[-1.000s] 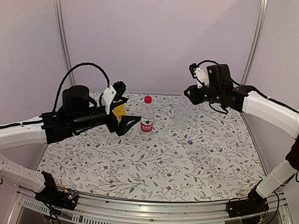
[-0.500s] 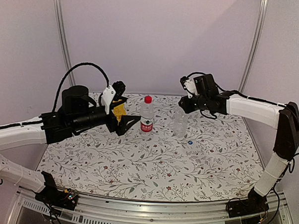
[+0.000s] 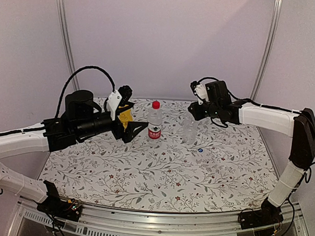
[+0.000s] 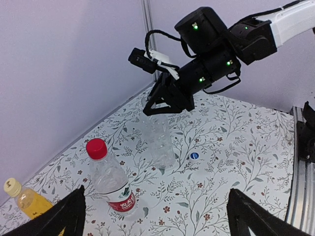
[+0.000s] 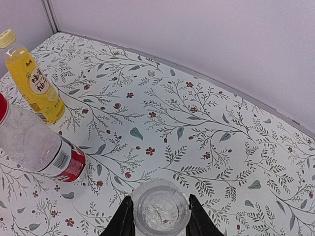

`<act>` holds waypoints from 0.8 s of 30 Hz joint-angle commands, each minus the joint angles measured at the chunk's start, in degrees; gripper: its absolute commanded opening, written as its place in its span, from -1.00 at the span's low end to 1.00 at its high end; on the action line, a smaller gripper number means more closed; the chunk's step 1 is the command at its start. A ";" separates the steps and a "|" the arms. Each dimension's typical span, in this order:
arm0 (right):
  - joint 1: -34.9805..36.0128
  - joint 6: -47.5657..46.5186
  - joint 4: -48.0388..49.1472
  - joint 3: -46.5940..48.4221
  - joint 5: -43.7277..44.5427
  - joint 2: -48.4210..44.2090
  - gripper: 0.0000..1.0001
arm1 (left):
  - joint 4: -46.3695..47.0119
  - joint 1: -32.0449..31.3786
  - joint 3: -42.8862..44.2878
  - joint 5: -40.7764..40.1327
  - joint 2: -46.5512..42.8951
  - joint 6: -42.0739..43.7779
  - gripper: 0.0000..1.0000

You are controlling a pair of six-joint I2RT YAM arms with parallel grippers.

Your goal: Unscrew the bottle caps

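The clear unlabelled bottle (image 3: pixel 190 130) stands uncapped at the table's back centre. My right gripper (image 3: pixel 194 111) sits over its top, and in the right wrist view both fingers (image 5: pixel 123 222) press the sides of its open neck (image 5: pixel 161 206). Its blue-white cap (image 3: pixel 200 149) lies on the table just right of it. The red-label bottle (image 3: pixel 155 124) stands to the left with its red cap (image 3: pixel 156 104) on. The yellow bottle (image 3: pixel 125 115), yellow cap (image 4: pixel 12 187) on, stands behind my left gripper (image 3: pixel 133 128), which is open and empty.
The flower-patterned table (image 3: pixel 145 169) is walled in by grey panels (image 3: pixel 166 40) at the back and sides. My right arm (image 3: pixel 272 115) reaches in from the right above the table. The metal front rail (image 3: pixel 153 222) runs along the near edge.
My right gripper has moved left and down, lowering the clear bottle onto the table. The left arm and the other bottles have not moved.
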 commanded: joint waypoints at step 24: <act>0.24 -0.94 -3.43 -0.14 -4.06 -4.09 0.41 | 0.18 -0.58 0.15 -0.24 0.95 0.54 0.99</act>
